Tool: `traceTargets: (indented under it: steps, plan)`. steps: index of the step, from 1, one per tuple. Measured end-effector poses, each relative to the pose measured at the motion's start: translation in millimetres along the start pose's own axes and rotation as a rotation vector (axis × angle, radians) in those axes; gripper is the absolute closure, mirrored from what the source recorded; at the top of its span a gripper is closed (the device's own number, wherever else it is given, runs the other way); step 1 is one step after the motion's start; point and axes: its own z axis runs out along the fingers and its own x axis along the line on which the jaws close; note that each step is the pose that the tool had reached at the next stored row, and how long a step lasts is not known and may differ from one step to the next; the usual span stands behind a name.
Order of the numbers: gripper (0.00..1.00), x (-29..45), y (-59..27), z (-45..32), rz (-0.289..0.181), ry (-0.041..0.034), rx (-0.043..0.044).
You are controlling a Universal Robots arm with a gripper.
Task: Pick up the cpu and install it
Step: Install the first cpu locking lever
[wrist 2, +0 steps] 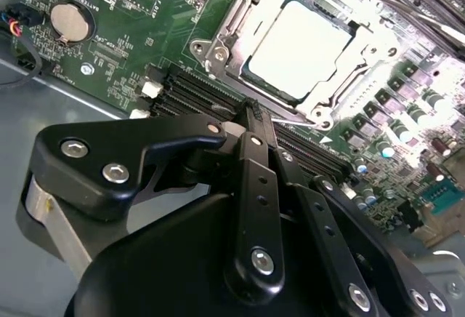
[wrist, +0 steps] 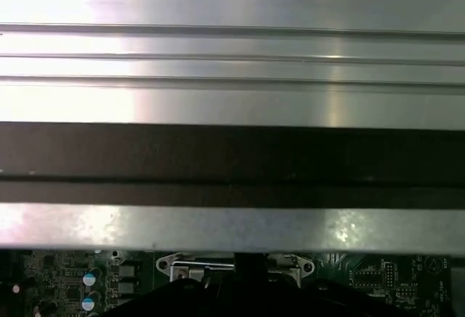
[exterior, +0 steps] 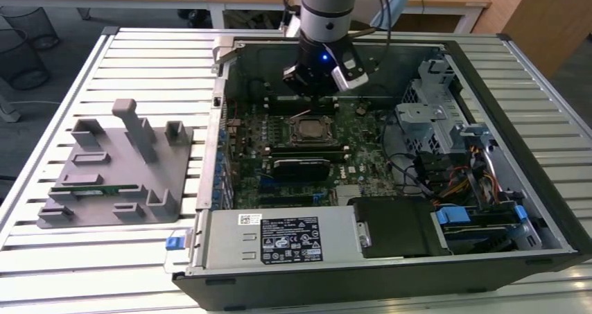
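Note:
The cpu (exterior: 306,128) lies flat in the motherboard socket inside the open computer case (exterior: 545,210), its silver top facing up. In the second wrist view the cpu (wrist 2: 294,46) sits inside the socket's metal frame (wrist 2: 218,54). My gripper (exterior: 315,93) hangs above the board just behind the socket, apart from the cpu. Its black fingers (wrist 2: 256,139) meet at the gripper tip (wrist 2: 252,112) over the memory slots, shut with nothing held between them.
A grey parts fixture (exterior: 120,172) with a green memory stick (exterior: 93,189) stands at the exterior view's left on the slatted table (exterior: 93,272). The power supply (exterior: 287,239) fills the case's front, with drive cages and cables (exterior: 462,161) at the right. A coin battery (wrist 2: 70,20) sits nearby.

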Motion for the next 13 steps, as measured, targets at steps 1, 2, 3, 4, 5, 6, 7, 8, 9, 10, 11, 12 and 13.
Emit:
traceTargets:
  steps: [1, 2, 3, 4, 5, 6, 7, 8, 9, 10, 11, 12, 13]
  plan:
    - [0.89, -0.3, -0.1, 1.3, 0.000, 0.0000, 0.0001]
    - [0.89, -0.5, -0.2, 2.5, 0.000, 0.0001, 0.0003]
    - [0.89, -0.9, -0.3, 3.7, 0.000, 0.0000, 0.0002]
    - [0.89, -1.2, -0.3, 4.9, 0.000, 0.0000, 0.0003]
    - [0.89, -1.7, -0.4, 6.1, 0.000, 0.0000, 0.0004]
    - [0.89, -2.3, -0.5, 7.2, 0.000, 0.0002, 0.0008]
    - [0.89, -2.8, -0.6, 8.3, 0.000, 0.0004, 0.0011]
    - [0.89, -3.4, -0.7, 9.4, 0.000, 0.0005, 0.0015]
    - [0.89, -3.9, -0.8, 10.5, 0.000, 0.0006, 0.0019]
    - [0.89, -4.5, -0.8, 11.6, 0.000, 0.0007, 0.0023]
    - [0.89, -5.0, -0.9, 12.5, 0.000, 0.0008, 0.0028]
    - [0.89, -5.5, -1.0, 13.3, 0.000, 0.0011, 0.0034]
    - [0.89, -6.0, -1.1, 14.2, 0.000, 0.0012, 0.0039]
